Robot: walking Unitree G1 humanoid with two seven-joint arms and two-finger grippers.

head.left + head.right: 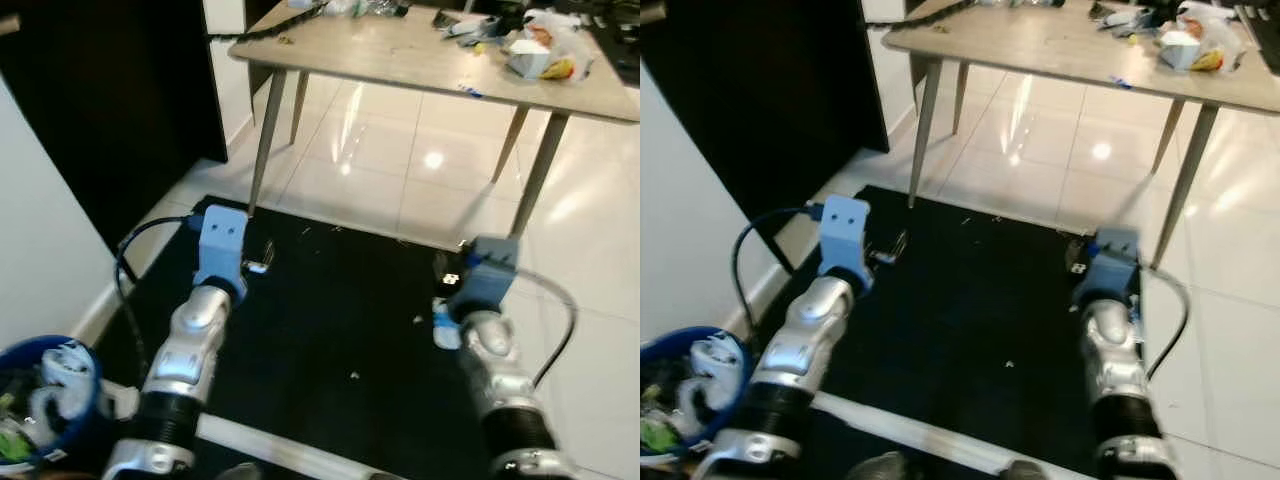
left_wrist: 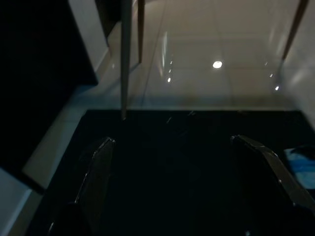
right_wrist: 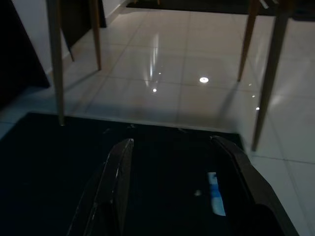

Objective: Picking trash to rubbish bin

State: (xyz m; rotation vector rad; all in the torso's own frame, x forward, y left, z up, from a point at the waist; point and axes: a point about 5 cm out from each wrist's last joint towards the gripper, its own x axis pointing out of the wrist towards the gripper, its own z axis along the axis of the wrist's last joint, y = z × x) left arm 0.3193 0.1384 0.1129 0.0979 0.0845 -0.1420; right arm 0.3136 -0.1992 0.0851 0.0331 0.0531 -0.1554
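Observation:
A blue rubbish bin [image 1: 60, 425] stands at my lower left against the white wall, with white and green trash inside. A blue and white wrapper [image 3: 215, 194] lies on the black mat [image 1: 330, 330], below my right arm [image 1: 445, 328]. My right gripper [image 3: 172, 141] hangs open high above the mat, and the wrapper sits below and between its fingers, nearer one of them. My left gripper [image 2: 172, 142] is open too, high over the mat and holding nothing. The wrapper [image 2: 300, 164] shows past one of its fingers. Small white crumbs [image 1: 353, 376] dot the mat.
A wooden table [image 1: 400, 50] on slanted legs stands ahead, with bags and wrappers [image 1: 545, 50] on its top. Glossy white tiles [image 1: 380, 170] lie beyond the mat. A dark cabinet [image 1: 110, 100] rises at the left. A white strip edges the mat near my feet.

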